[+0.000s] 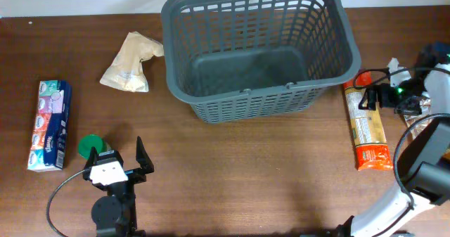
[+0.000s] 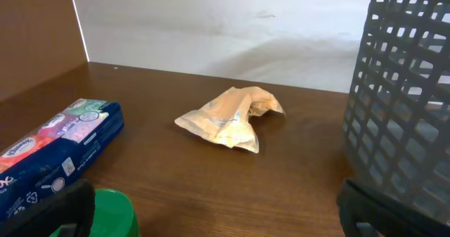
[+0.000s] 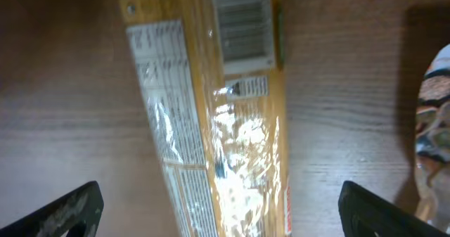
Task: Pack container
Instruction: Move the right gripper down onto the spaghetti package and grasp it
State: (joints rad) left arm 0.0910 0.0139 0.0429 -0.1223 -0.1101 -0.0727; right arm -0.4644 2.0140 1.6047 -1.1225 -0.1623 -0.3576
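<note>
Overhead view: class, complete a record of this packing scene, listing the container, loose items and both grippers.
container: dark grey, slotted, empty
left of it: crumpled beige packet, tissue pack, green cap
right of it: long pasta packet
left gripper: open, beside green cap
right gripper: open, above pasta packet

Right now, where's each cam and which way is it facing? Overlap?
Overhead: above the table, looking straight down on the basket; both arms show, lower left and right.
Left wrist: low over the table, facing the back wall past crumpled bag and tissue pack; left gripper fingertips in the bottom corners.
Right wrist: looking down on the pasta packet; right gripper fingertips in the bottom corners.
Shared: overhead and left wrist both show basket, crumpled bag, tissue pack.
</note>
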